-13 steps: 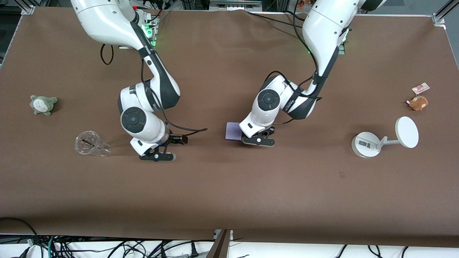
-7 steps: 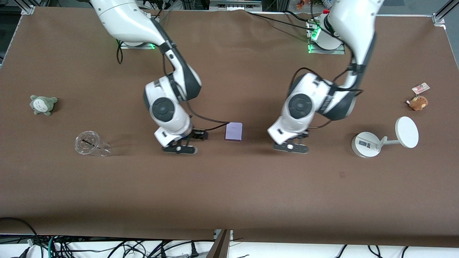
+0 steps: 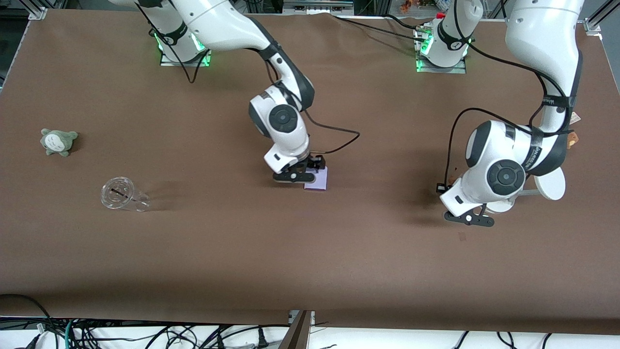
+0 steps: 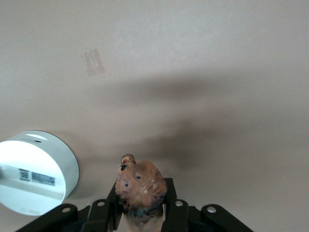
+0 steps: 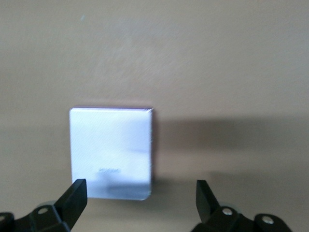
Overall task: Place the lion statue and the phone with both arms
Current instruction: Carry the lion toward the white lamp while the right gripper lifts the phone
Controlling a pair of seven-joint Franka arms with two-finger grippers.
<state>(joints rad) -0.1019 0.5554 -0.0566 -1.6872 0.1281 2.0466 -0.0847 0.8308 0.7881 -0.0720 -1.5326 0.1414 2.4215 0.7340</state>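
- Left gripper (image 3: pixel 469 219) up over the table (image 3: pixel 310 252) at the left arm's end, clenched on the lion statue (image 4: pixel 140 186), beside the white round-based stand (image 4: pixel 34 174).
- Right gripper (image 3: pixel 295 175) down over the phone (image 3: pixel 317 179) near mid-table, fingers (image 5: pixel 72 195) spread wide apart, one over the phone's corner, the other over bare cloth.
- Phone flat on the table, not gripped.
- Toward the right arm's end: grey-green plush (image 3: pixel 58 141), and nearer the camera, a clear cup (image 3: pixel 121 195).

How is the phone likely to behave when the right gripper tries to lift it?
The phone looks like a thin, stiff slab lying flat on the table, so it probably offers little edge to grip. The open right gripper may slide it on the smooth cloth.
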